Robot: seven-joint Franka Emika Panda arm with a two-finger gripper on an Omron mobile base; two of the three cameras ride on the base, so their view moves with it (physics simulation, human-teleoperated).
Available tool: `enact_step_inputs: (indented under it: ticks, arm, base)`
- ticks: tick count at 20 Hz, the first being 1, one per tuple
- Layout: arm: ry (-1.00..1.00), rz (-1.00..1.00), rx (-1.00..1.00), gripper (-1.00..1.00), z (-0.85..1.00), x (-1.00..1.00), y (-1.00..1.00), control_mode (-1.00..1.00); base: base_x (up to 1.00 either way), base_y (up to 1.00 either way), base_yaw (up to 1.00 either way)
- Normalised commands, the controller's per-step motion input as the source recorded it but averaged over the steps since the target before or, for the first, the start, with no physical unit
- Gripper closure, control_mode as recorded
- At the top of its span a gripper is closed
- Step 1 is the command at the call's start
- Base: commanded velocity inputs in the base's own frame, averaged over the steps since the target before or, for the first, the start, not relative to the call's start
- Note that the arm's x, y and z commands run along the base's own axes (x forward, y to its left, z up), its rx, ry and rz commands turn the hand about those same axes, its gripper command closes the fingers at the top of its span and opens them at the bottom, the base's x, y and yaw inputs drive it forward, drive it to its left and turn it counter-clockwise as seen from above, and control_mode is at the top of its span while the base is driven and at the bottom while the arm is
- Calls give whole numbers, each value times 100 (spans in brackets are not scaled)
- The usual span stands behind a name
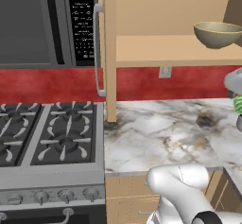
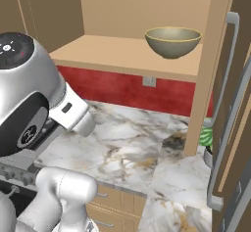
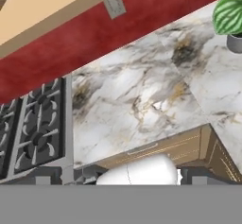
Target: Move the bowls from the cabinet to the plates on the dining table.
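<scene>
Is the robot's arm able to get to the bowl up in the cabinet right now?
Probably yes. The bowl sits alone on the open shelf with the cabinet door swung wide, so nothing blocks it, but the arm must first rise from below.

One olive-beige bowl sits on the lower wooden shelf of one open tan cabinet, at two o'clock in the left base view. Also counted — one microwave at eleven o'clock, one gas stove showing four burners, one wall outlet, one marble counter — and one potted plant at two o'clock in the hand view.
</scene>
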Motion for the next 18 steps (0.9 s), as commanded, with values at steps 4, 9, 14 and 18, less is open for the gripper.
enact_step_inputs:
  ticks: [4,9,14,18]
  arm:
    - [17,-11,-2,-100,40,0,0,-100]
    - [9,-25,0,-100,2,0,-1,-100]
    - [-2,-18,1,-100,-5,0,-6,-100]
    - [-16,-5,6,-100,-26,0,-44,-100]
  base:
    - [0,0,0]
    - [0,0,0]
    - [0,0,0]
    - [0,0,0]
